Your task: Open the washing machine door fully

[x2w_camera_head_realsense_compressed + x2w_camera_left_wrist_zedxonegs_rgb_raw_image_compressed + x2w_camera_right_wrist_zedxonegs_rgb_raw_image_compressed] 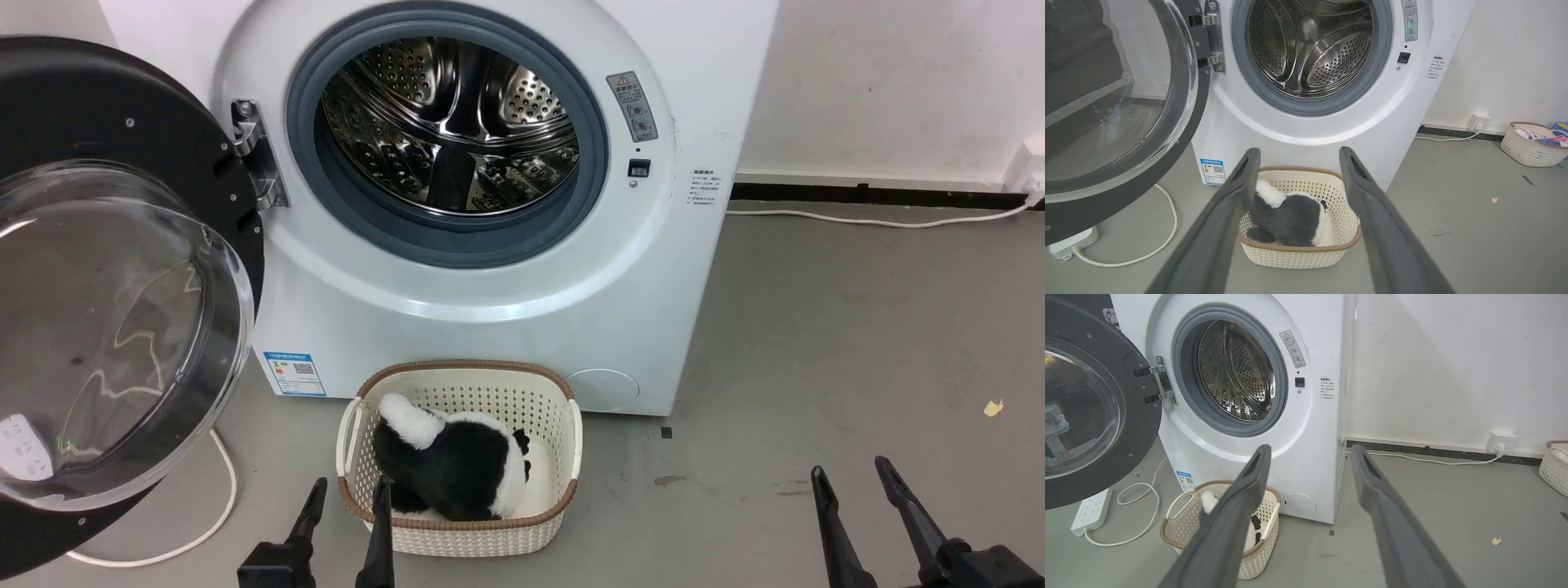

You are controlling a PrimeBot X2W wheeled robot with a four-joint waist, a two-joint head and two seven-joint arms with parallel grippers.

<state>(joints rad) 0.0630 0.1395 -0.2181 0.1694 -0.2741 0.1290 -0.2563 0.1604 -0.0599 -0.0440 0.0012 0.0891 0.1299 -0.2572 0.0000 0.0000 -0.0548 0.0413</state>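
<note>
Washing machine door (98, 90) looks wide open. Left gripper (350, 483), right gripper (851, 467) apart, empty. Last nudge: rim far from hinge (257, 155).

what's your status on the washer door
Left gripper and right gripper open, empty. Washing machine door swung wide. Basket on floor below drum, clear of door.

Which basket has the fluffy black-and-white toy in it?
The brown-rimmed basket right in front of the washing machine holds the plush toy. The other basket, by the wall, holds coloured items instead.
</note>
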